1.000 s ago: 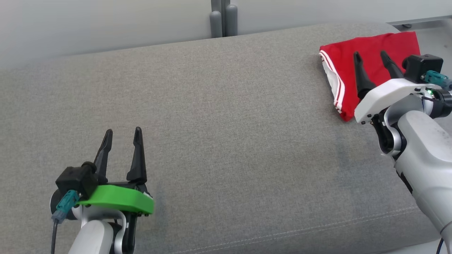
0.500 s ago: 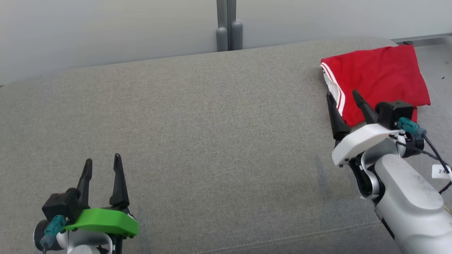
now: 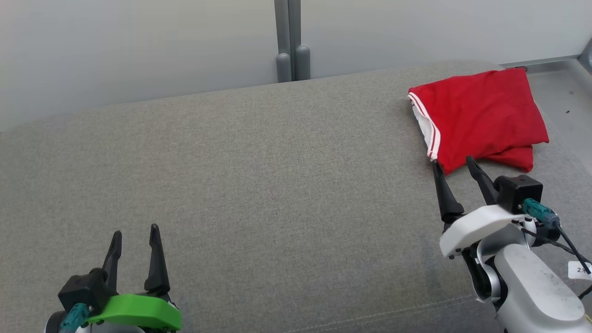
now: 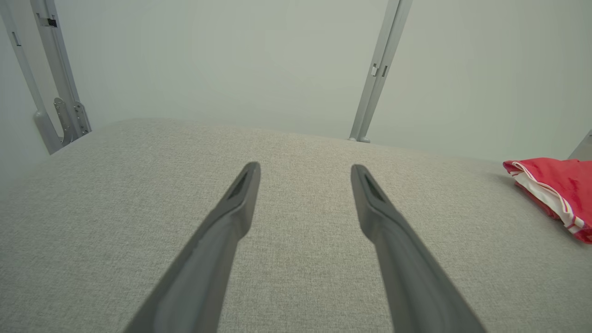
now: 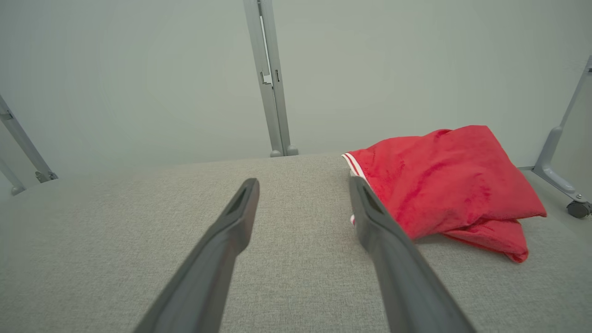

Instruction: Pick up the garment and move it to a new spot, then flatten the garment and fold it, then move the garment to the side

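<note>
Left tool [image 3: 135, 229] and right tool [image 3: 452, 160] wide, empty. Folded garment [image 3: 476, 111] lies far right on bench [image 3: 277, 185]. Right tool should lift clear, judged, without dragging the fold.

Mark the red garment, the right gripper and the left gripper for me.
red garment [image 3: 481, 115], head view, middle of its red top layer.
right gripper [image 3: 452, 161], head view, midway between its open fingertips.
left gripper [image 3: 135, 230], head view, midway between its open fingertips.

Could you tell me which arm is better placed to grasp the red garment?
Right, probably. The right gripper is open, poised at the near corner of the red garment; the left gripper, also open, sits far across the grey cushion.
</note>
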{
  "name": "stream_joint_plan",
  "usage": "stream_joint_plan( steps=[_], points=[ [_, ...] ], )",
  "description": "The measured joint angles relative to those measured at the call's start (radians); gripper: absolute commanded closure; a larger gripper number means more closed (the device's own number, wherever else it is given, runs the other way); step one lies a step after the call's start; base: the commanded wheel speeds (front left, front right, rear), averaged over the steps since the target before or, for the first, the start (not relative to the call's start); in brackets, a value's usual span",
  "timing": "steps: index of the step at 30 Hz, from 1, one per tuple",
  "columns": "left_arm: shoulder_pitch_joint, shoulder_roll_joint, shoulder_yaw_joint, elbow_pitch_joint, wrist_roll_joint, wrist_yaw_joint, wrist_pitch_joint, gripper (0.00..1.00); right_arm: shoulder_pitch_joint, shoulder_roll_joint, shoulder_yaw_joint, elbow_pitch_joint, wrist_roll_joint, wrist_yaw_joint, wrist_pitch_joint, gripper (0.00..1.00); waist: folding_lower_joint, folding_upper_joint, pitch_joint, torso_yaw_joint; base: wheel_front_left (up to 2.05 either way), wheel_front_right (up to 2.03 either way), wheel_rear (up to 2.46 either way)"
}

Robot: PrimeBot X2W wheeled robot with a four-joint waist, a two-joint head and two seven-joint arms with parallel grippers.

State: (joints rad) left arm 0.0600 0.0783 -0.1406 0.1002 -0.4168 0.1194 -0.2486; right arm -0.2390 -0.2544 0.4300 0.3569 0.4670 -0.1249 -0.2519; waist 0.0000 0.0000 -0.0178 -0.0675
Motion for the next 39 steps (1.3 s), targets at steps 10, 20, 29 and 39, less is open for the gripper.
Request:
stream_joint_plan(
  steps=[10,20,29,39],
  points=[
    [0.023,-0.007,0.004,-0.015,0.017,0.000,0.000,0.00,0.066,0.033,-0.047,-0.059,-0.056,0.000,0.000,0.00,0.0000,0.0000,-0.005,0.002,0.00,0.00,0.00],
    [0.028,-0.014,0.008,-0.037,0.025,0.000,0.000,0.00,0.110,0.053,-0.071,-0.087,-0.100,0.000,0.000,0.00,0.0000,0.0000,-0.006,0.010,0.00,0.00,0.00],
    [0.033,-0.020,0.003,-0.043,0.025,0.000,0.000,0.00,0.129,0.061,-0.086,-0.107,-0.118,0.000,0.000,0.00,0.0000,0.0000,-0.007,0.014,0.00,0.00,0.00],
    [0.033,-0.022,0.003,-0.056,0.026,0.000,0.000,0.00,0.146,0.076,-0.103,-0.133,-0.136,0.000,0.000,0.00,0.0000,0.0000,-0.004,0.018,0.00,0.00,0.00]
  ],
)
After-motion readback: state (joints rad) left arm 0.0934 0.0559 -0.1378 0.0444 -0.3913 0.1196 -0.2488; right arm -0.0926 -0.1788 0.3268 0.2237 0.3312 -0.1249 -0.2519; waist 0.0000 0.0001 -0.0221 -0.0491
